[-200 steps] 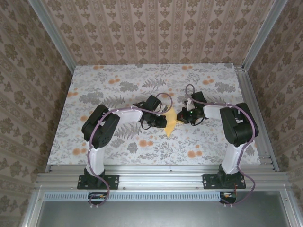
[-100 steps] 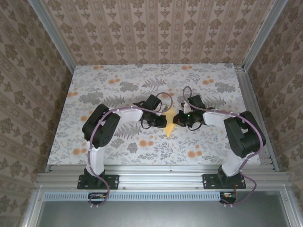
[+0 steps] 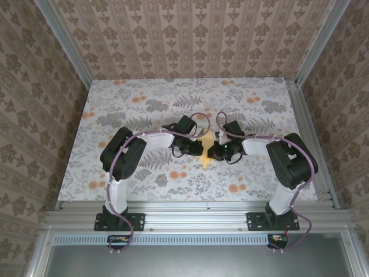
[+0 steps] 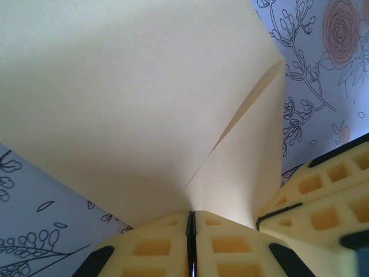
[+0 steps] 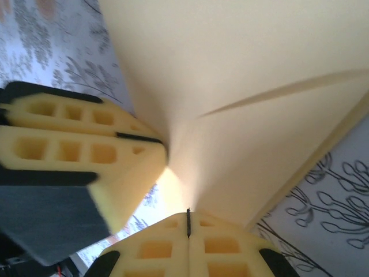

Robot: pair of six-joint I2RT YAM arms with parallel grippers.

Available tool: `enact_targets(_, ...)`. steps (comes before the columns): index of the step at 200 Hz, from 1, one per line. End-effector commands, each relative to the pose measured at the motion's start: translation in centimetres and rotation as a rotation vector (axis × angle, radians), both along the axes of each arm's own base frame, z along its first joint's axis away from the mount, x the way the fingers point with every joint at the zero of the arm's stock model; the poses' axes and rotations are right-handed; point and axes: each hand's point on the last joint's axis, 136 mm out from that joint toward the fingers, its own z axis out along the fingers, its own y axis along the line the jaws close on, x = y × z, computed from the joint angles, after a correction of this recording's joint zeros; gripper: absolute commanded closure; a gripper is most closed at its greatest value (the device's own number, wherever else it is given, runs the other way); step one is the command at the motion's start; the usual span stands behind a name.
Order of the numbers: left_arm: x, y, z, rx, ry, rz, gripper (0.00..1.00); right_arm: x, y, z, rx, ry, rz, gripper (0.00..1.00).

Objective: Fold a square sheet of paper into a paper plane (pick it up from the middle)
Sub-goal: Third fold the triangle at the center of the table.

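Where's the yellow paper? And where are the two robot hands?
paper (image 4: 144, 104), left wrist view, on its broad flat face.
left gripper (image 4: 191, 214), left wrist view, at the seam between its closed fingertips.
right gripper (image 5: 188, 213), right wrist view, at the seam between its closed fingertips.

Yellow-padded hands (image 4: 191, 216), perhaps lilac cables (image 3: 153, 134)

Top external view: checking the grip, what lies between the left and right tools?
The folded sheet of paper, pinched by the left tool and right tool, bridges them in the top view.
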Motion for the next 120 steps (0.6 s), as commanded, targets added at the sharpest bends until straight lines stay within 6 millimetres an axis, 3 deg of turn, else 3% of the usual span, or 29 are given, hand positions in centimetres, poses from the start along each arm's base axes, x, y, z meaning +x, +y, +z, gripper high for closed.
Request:
enact_targets(1,-3.3,5.0,-6.7,0.248,0.139,0.002,0.9,-2.4,-1.0,-2.2,-0.049,0.077,0.033,0.99)
enact_targets(81,-3.4,5.0,-6.9,0.25,0.147,0.0,0.9,-5.3,-1.9,-1.7,-0.058,0.112,0.066,1.0)
enact_targets(120,-3.6,4.9,-6.8,0.24,0.152,0.001,0.9,-3.0,-0.1,1.8,0.082,0.032,-0.011,1.0)
